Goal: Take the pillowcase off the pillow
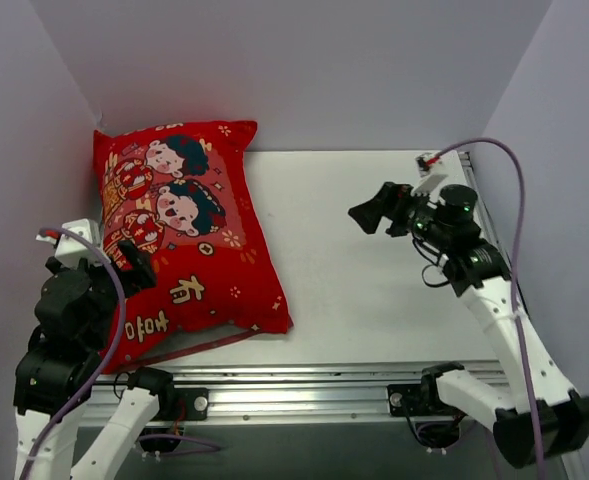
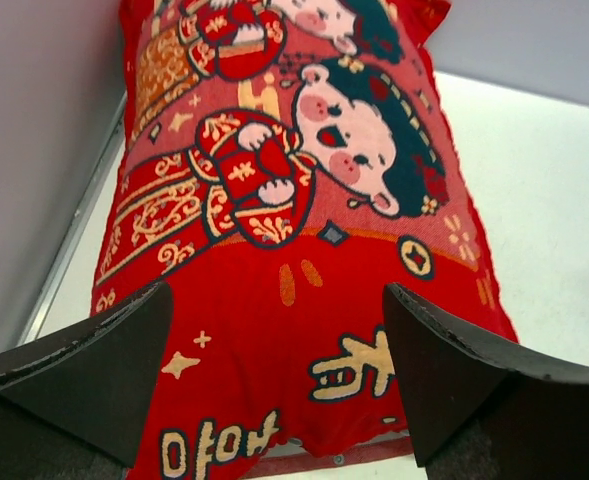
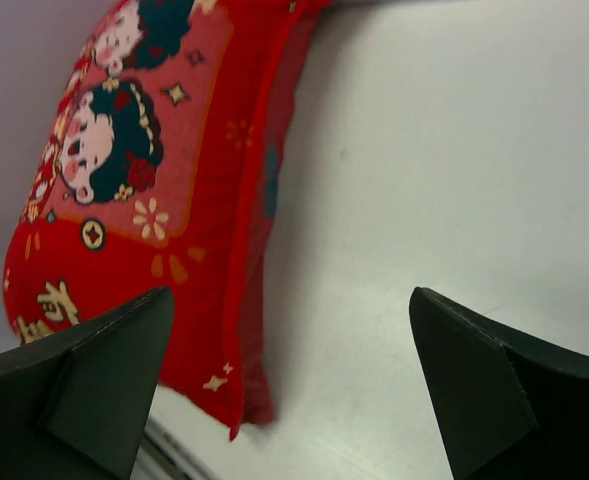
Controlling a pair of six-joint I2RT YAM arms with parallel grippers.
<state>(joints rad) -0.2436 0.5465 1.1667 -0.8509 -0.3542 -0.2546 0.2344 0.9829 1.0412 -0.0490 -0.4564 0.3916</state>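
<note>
The red pillowcase (image 1: 189,240), printed with two cartoon children and gold characters, lies stuffed and puffy on the left of the table, its far corner against the back wall. The white pillow is hidden inside it. At the near opening a pale sliver (image 2: 284,447) shows above a red flap with a snap; I cannot tell if it is the pillow. My left gripper (image 1: 132,262) is open and empty, hovering over the case's near left part (image 2: 274,330). My right gripper (image 1: 374,208) is open and empty over bare table, right of the case (image 3: 124,200).
The white table (image 1: 374,300) is boxed in by a back wall (image 1: 304,70) and side walls. The left wall runs close along the pillowcase's left edge. A metal rail (image 1: 304,385) marks the near table edge by the arm bases.
</note>
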